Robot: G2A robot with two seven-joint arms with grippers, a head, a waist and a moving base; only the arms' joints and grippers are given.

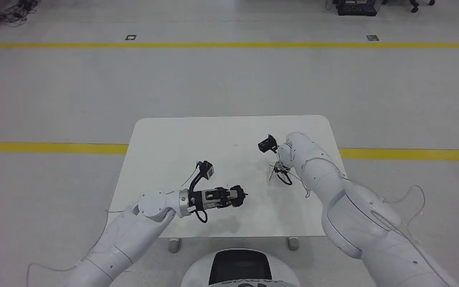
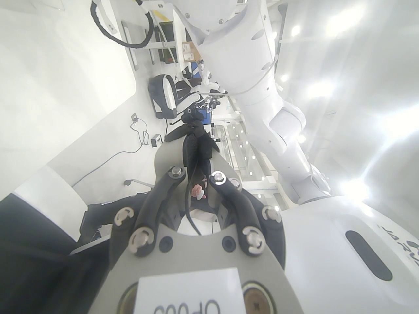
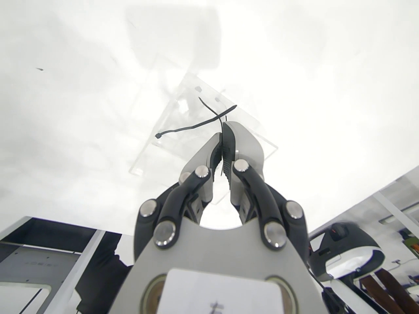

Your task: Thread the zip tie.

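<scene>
Two grippers stood closed above the white table [image 1: 165, 143], well apart from each other. In the top view the right gripper [image 3: 223, 129] hung over the table's right-centre. Its wrist view showed the pads clamped on a black zip tie [image 3: 210, 108], which crossed a second zip tie [image 3: 188, 128] lying on a clear plate [image 3: 252, 129]. The left wrist view showed the left gripper [image 2: 195, 142] pinching a black strand [image 2: 190, 204] between its fingers.

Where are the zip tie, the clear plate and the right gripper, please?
zip tie [image 3: 188, 128]: right wrist view, on its strap.
clear plate [image 3: 163, 155]: right wrist view, bare surface.
right gripper [image 3: 223, 129]: right wrist view, between its fingertips.
</scene>
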